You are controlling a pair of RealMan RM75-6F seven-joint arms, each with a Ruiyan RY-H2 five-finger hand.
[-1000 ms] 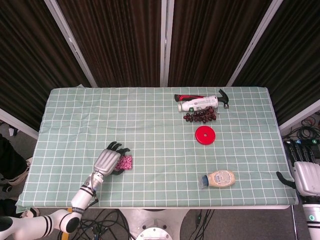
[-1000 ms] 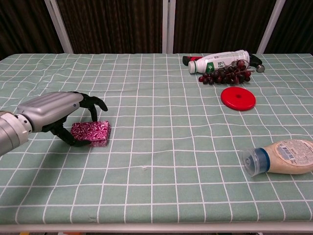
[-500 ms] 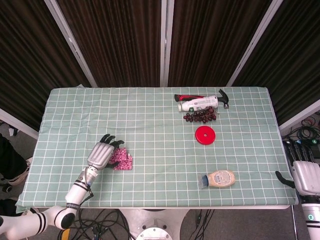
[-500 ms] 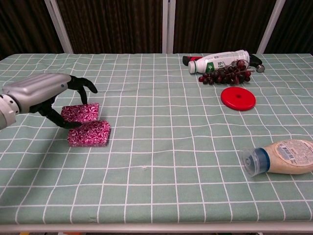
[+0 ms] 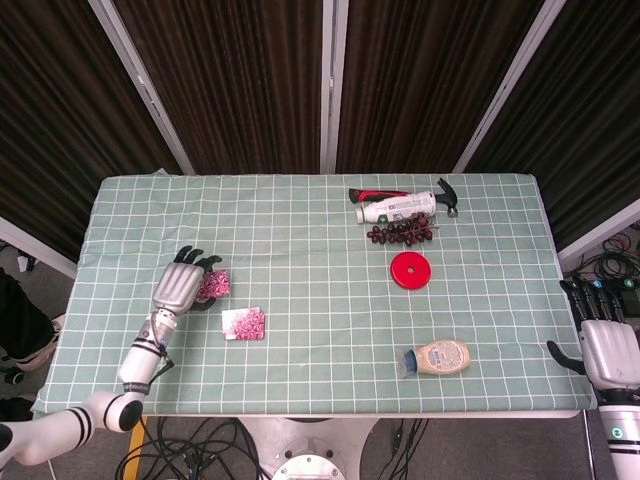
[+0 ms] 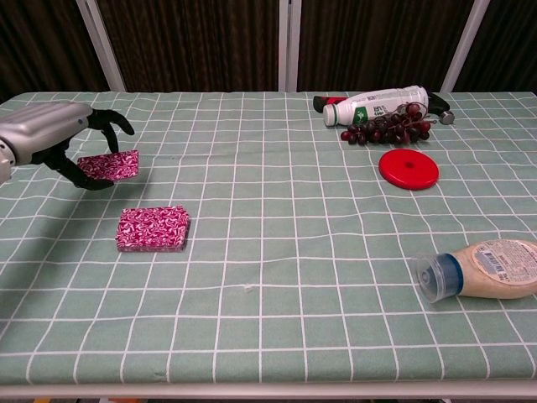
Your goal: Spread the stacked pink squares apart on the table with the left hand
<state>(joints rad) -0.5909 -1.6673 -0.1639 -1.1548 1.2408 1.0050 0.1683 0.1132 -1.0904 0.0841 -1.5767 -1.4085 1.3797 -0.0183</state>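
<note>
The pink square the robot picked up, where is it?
The lifted pink square is in the left hand, at the table's left side, up and away from the other pink square lying flat.

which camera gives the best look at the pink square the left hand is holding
The chest view: the held pink square shows side-on, lifted off the table in the left robot hand. In the head view that square is small and partly hidden by the hand.

Green checked table (image 5: 300, 230): pink square (image 5: 243, 323), grapes (image 5: 400, 232), bottle (image 5: 397, 208), hammer (image 5: 443, 191), red disc (image 5: 410, 270), mayonnaise bottle (image 5: 436, 357).
</note>
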